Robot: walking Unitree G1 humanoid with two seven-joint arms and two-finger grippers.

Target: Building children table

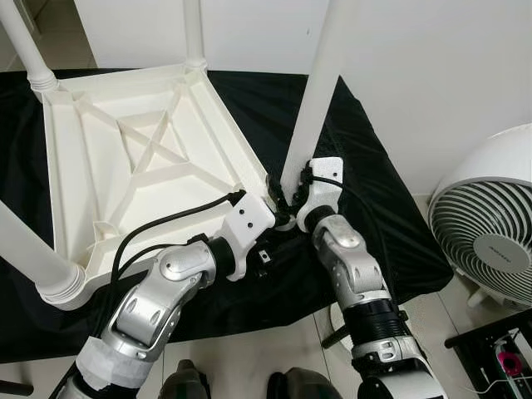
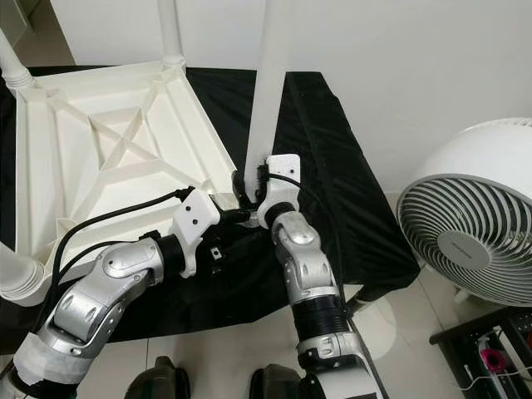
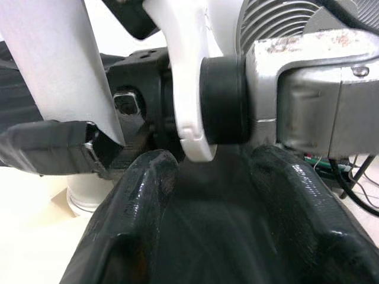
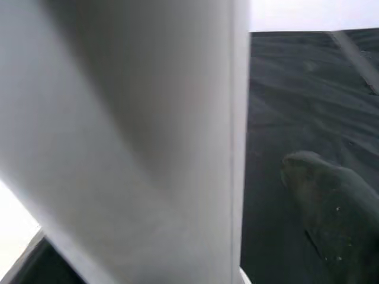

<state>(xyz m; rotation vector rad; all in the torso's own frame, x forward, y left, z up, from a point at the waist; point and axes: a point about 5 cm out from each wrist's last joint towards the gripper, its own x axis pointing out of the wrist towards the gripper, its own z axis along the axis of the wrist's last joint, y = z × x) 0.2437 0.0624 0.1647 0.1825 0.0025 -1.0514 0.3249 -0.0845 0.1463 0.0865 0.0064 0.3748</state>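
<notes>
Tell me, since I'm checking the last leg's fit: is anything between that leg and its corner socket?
Nothing visible blocks it. The right claw grips the white leg right at the upturned tabletop corner, with the left claw beside it; the joint itself is hidden behind the claws.

A white fan (image 2: 470, 212) stands beside the black cloth (image 2: 332, 166).

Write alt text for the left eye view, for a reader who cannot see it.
An upturned white table lies on a black cloth, legs up. The right gripper holds the near-right leg at its base beside the table's corner, and the left gripper sits close by. A white fan stands on the right.
</notes>
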